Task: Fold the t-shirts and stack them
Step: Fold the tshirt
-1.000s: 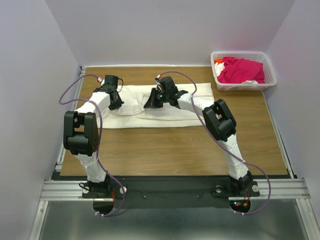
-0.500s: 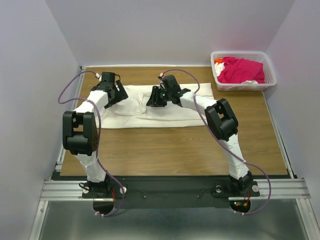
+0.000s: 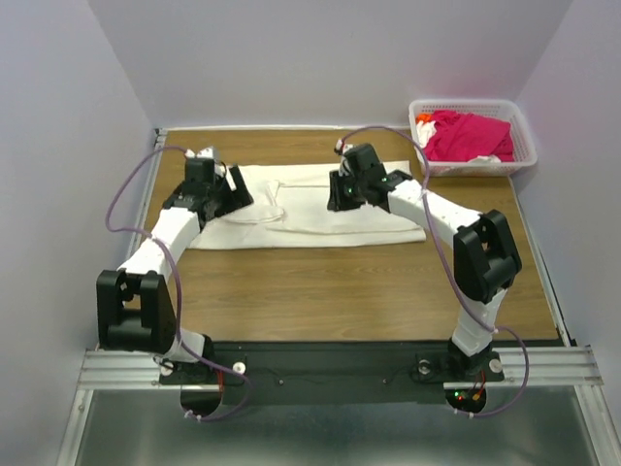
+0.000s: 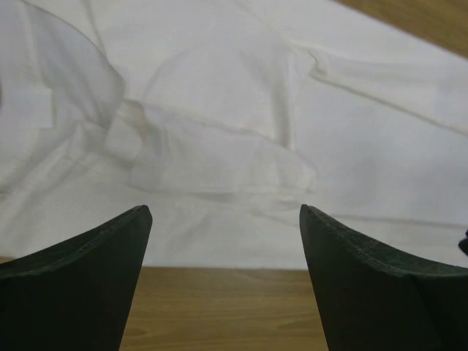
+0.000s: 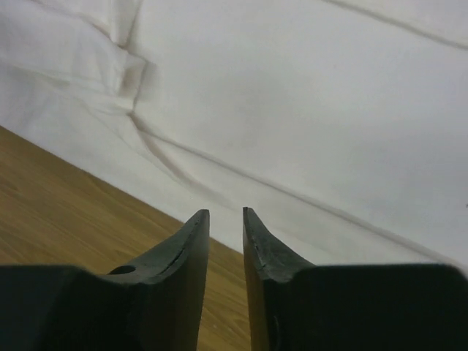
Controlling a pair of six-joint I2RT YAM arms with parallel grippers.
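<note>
Wood table point(image 3: 340, 282), off-white shirt point(image 3: 310, 228) half folded; left gripper point(image 4: 223, 212) wide, empty; right gripper point(image 5: 226, 213) barely apart, empty. Risk: pinches 1 layer only, fold bunches

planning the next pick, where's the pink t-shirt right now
In the top view the pink t-shirt lies bunched in the white basket at the far right corner of the table, apart from the off-white shirt spread out mid-table.
</note>
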